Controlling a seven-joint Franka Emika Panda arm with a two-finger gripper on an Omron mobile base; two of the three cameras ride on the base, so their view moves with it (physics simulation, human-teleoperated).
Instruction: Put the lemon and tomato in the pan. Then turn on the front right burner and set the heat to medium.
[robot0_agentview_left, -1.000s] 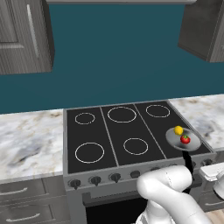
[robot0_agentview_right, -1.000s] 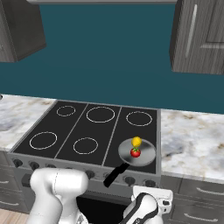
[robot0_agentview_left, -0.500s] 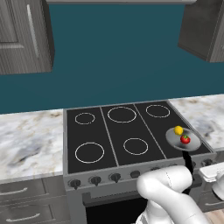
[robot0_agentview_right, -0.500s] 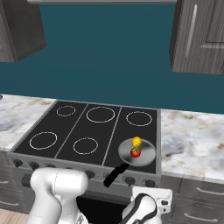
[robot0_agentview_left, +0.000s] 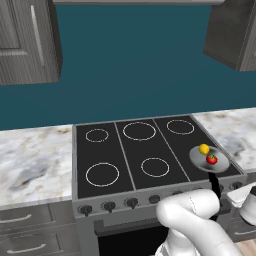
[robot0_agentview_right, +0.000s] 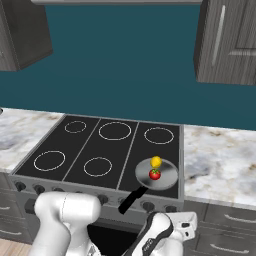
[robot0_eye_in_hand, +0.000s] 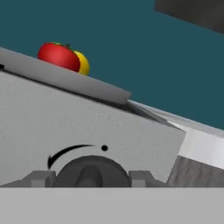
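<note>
Hand view: tool (robot0_eye_in_hand: 92, 178) closed on the dark round burner knob (robot0_eye_in_hand: 91, 169) of the stove front, fingertips (robot0_eye_in_hand: 40, 178) flanking it, curved arrow marking and dot just above. Beyond the grey panel edge, tomato (robot0_eye_in_hand: 58, 55) and lemon (robot0_eye_in_hand: 82, 63) touching, both inside the pan (robot0_eye_in_hand: 65, 78). Same seen from the base views: lemon (robot0_agentview_left: 204, 148) and tomato (robot0_agentview_left: 211, 159) in the pan (robot0_agentview_left: 220, 166) over the front right burner, black handle (robot0_agentview_right: 132, 199) reaching toward the stove's front edge. Loading likely done; knob turn in hand. Best kept square on the knob, rotated slowly along the arrow, stopped at the middle setting, no overshoot.
</note>
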